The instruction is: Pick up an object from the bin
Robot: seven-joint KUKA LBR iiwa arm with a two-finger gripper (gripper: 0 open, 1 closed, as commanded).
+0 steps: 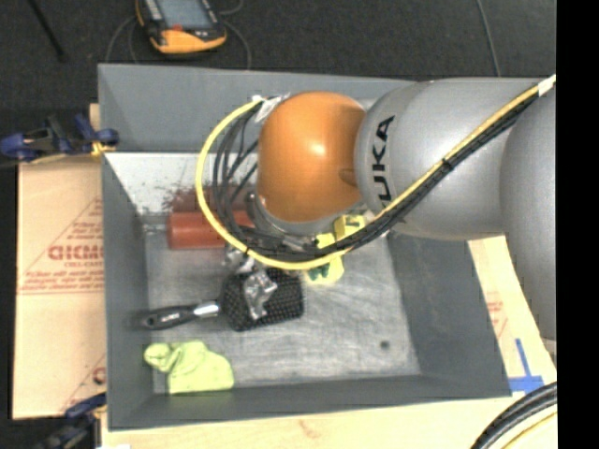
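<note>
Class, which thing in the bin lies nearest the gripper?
The black brush: the gripper is over its head; red thing and green cloth lie apart.

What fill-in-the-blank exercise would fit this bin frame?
1. The gripper is over the head of the ____ brush.
2. The brush's handle points toward the view's ____.
3. In the view, the yellow-green cloth lies ____ the handle.
4. The block near the back wall of the bin is ____.
Missing words: black; left; below; red.
</note>
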